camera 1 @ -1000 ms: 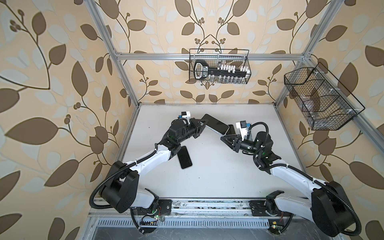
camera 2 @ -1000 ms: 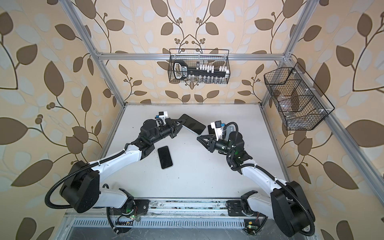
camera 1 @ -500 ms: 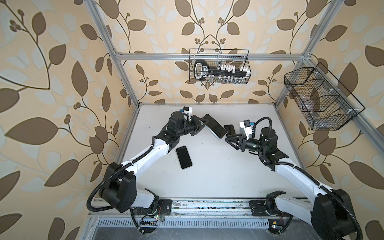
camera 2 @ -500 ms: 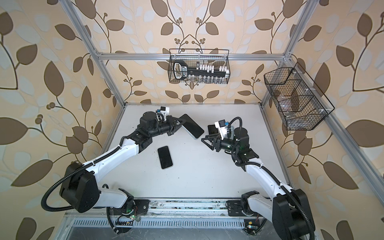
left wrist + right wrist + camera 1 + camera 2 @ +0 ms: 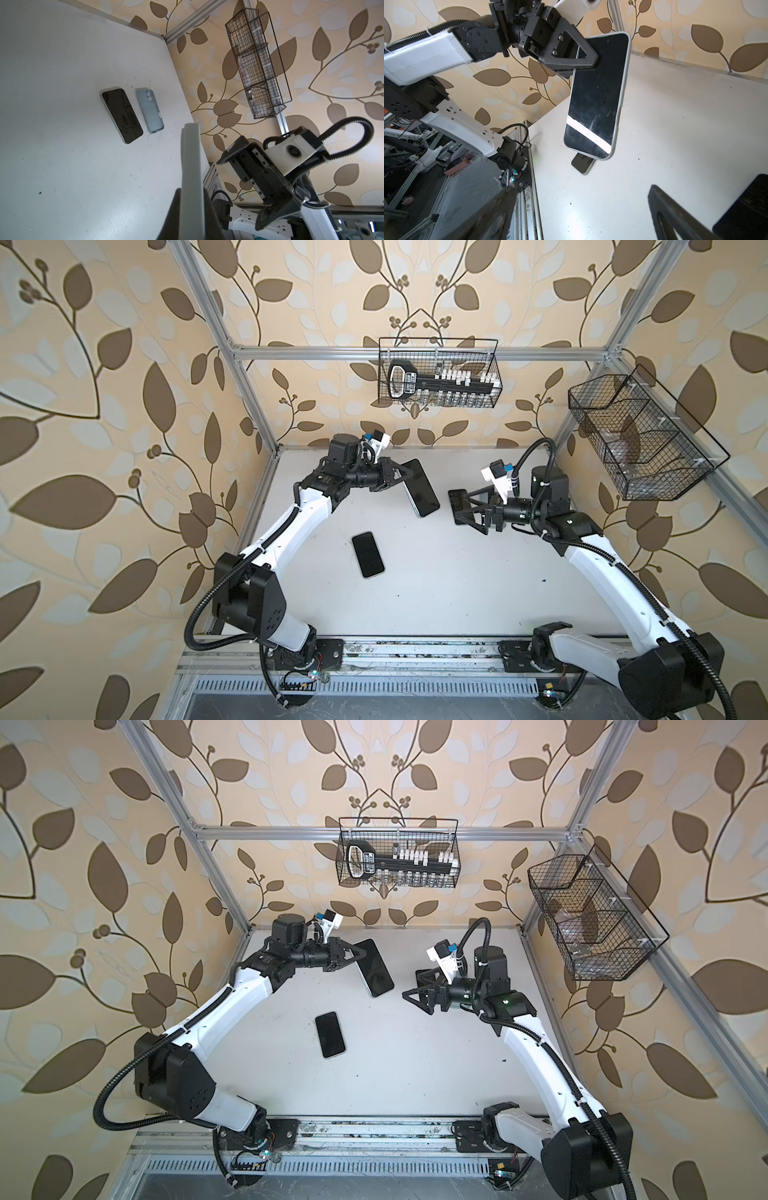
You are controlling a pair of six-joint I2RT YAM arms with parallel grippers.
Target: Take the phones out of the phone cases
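The right gripper (image 5: 410, 985) has just let go: its fingers now stand wide apart, backed well off the phone (image 5: 596, 93). The left gripper (image 5: 405, 475) keeps its fingers clamped on the phone's top end, above the worktop (image 5: 436, 593). The pale phone case (image 5: 623, 93) looks still on, so the pull needs another try.

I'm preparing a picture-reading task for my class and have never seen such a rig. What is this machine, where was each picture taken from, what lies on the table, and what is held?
Two white robot arms stand at the front of a table. Two pictures look down from overhead, nearly identical; two come from cameras on the arms' wrists. The left arm has its jaws shut on a pale-rimmed phone, held above the table. The right arm has its jaws open, holding nothing. A second phone lies mid-table. The left wrist view shows a third phone beside an empty pale blue case.
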